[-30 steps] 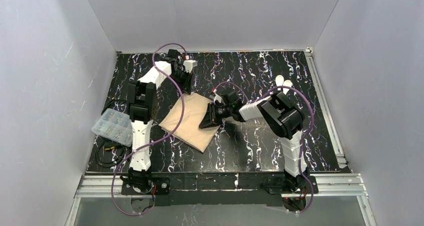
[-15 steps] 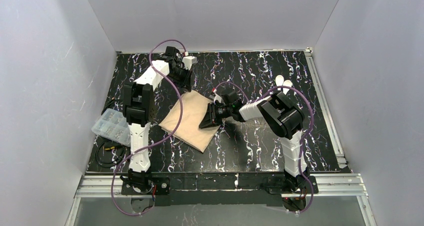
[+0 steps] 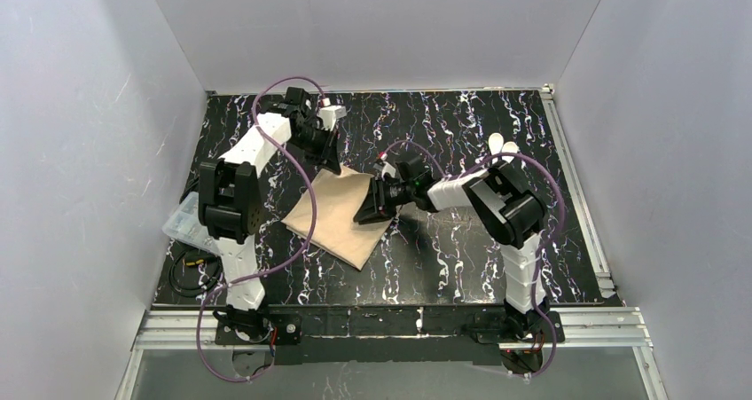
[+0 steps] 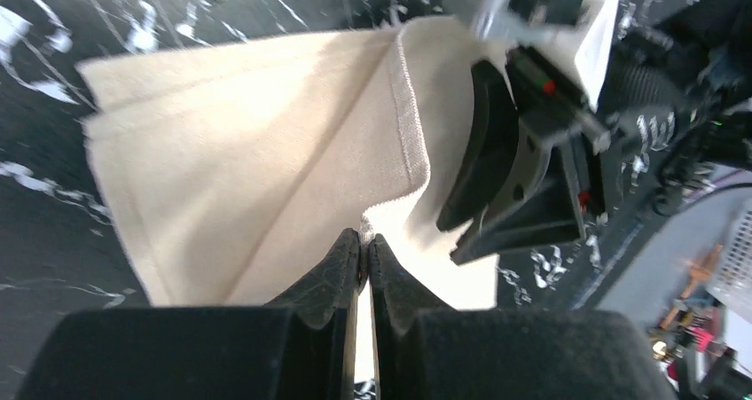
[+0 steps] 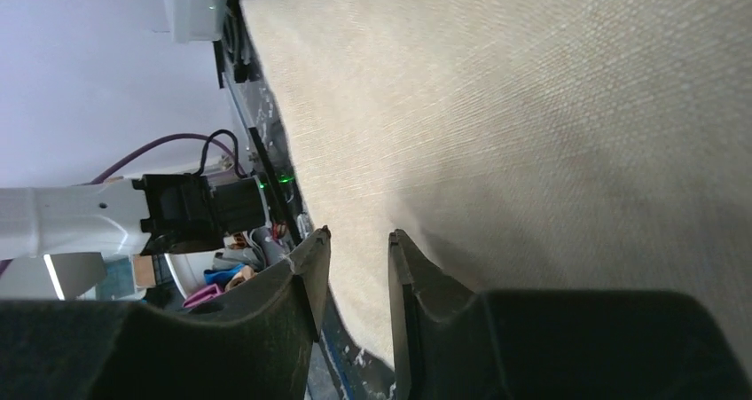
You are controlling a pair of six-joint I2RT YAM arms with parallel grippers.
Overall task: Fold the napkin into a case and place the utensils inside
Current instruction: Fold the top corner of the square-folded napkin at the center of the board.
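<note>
The beige napkin [image 3: 341, 215] lies folded on the black marbled table, left of centre. My left gripper [image 4: 365, 239] is shut on the napkin's [image 4: 266, 160] hemmed far corner, holding it slightly raised; in the top view it sits at the cloth's far edge [image 3: 333, 163]. At the napkin's right edge my right gripper [image 3: 368, 212] hovers low over the cloth [image 5: 532, 107], its jaws [image 5: 355, 240] parted with nothing clamped between them. The white utensils [image 3: 501, 145] lie together at the far right of the table, behind the right arm.
A clear plastic compartment box [image 3: 184, 220] sits at the table's left edge, partly hidden by the left arm. Black cables [image 3: 191, 267] lie coiled in front of it. Grey walls close in three sides.
My right gripper's jaws have parted at the napkin's right edge. The left arm has swung its elbow leftward while its gripper stays shut on the far corner.
</note>
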